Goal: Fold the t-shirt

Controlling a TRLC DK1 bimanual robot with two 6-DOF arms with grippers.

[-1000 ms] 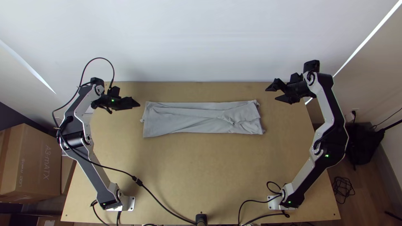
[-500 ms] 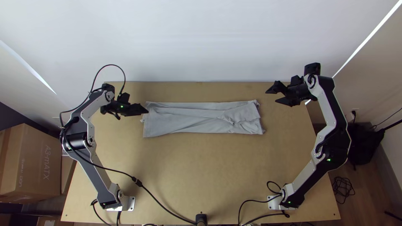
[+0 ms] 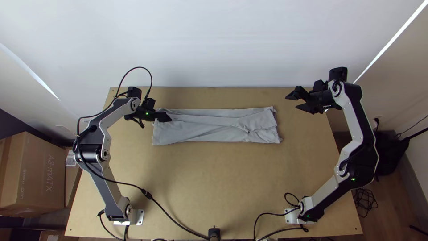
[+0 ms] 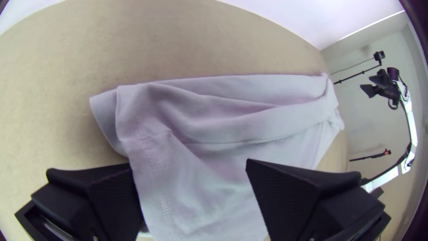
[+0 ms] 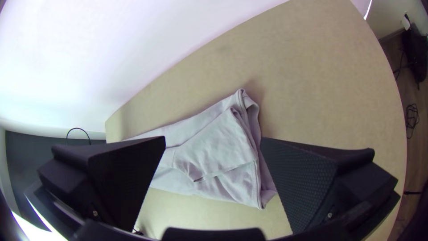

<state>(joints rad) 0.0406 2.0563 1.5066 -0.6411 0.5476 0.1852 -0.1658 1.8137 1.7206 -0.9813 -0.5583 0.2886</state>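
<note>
T-shirt of light grey cloth lies as a long strip on the light wooden table, towards twelve o'clock. Lengthwise folding looks done; shortening folds left. Left black pincer gapes at its ten-o'clock end; right black pincer, spread, sits beyond two o'clock.

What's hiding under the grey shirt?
The shirt lies on the wooden table, and bare wood shows along both of the shirt's long sides. The wood right beneath the shirt is covered, so I can't tell whether anything is tucked there.
</note>
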